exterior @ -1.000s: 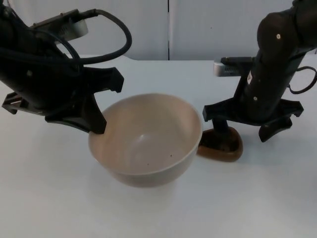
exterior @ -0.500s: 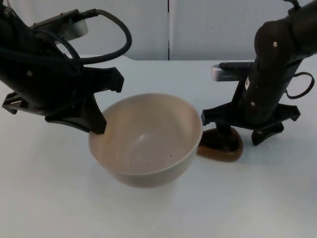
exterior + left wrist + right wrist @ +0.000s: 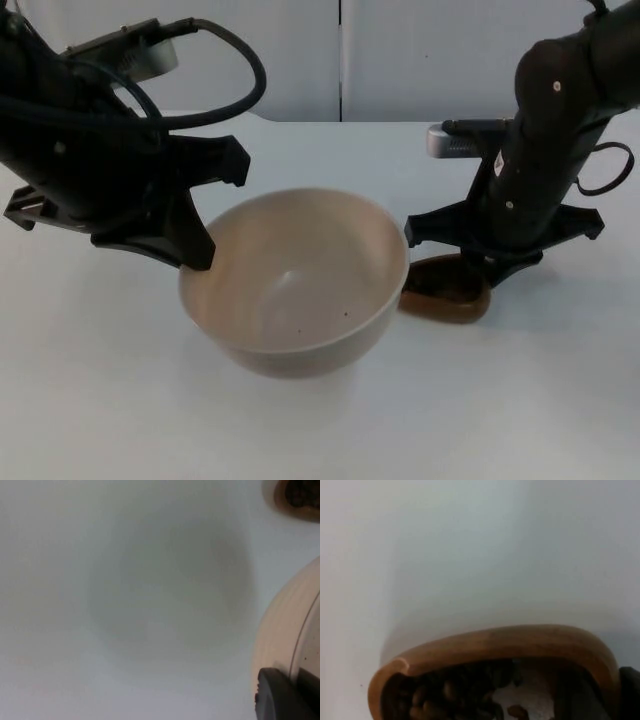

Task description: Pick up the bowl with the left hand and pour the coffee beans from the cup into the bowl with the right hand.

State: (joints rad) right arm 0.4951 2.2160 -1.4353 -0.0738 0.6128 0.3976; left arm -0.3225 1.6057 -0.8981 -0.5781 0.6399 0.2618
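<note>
Top view: the cream bowl (image 3: 297, 283) is held up above the middle of the white tabletop (image 3: 110, 400), tilted slightly. The left pincer (image 3: 192, 252) is pinching its rim on the side toward the tabletop's left edge. In the left wrist view one black fingertip (image 3: 285, 695) lies against the bowl's (image 3: 287, 630) rim. The brown wooden cup (image 3: 445, 292) lies just beside the bowl, toward the right edge; whether they touch cannot be told. The right pincer (image 3: 478, 262) is down at the cup; its fingers are nearly closed. The right wrist view shows the cup (image 3: 520, 637) rim with coffee beans (image 3: 455, 692) inside.
</note>
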